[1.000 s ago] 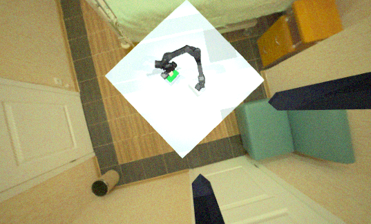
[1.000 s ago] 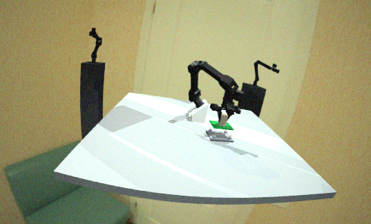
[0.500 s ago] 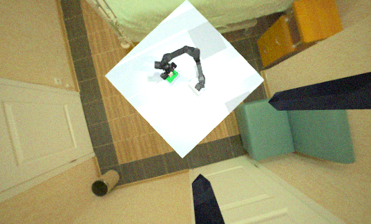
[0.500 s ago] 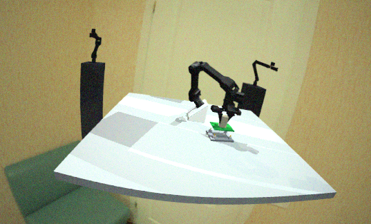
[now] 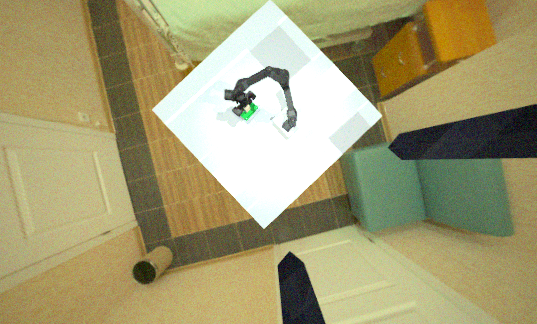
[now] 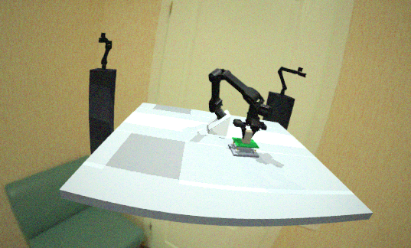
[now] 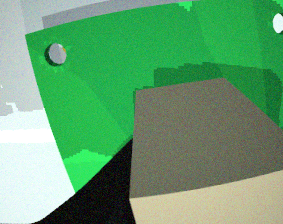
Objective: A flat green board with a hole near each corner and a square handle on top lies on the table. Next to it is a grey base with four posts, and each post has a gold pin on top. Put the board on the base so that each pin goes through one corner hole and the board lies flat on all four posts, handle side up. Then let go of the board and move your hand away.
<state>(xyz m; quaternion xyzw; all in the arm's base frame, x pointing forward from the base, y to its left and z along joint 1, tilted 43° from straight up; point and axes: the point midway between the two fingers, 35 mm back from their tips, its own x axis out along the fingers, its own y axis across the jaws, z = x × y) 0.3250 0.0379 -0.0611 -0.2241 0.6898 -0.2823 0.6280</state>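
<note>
The green board [image 6: 254, 145] [image 5: 249, 114] [image 7: 99, 100] hangs handle side up a little above the grey base [image 6: 246, 154] [image 7: 107, 11]. A gap and small gold spots show between them in the exterior view. My gripper [image 6: 248, 135] [image 5: 247, 106] is shut on the board's beige handle [image 7: 192, 140]. In the wrist view, the left corner hole [image 7: 56, 54] shows grey with a bit of gold at its right edge. The right hole [image 7: 278, 23] shows white, with no gold visible. The other two holes are hidden, and most of the base is under the board.
My arm's white mount [image 6: 221, 125] [image 5: 283, 129] stands on the white table [image 6: 214, 195] [image 5: 265, 185], to the left of the base in the exterior view. Two black pedestals [image 6: 102, 107] [image 6: 281, 109] with small arms stand beyond the table. A green chair [image 5: 385, 190] is beside it.
</note>
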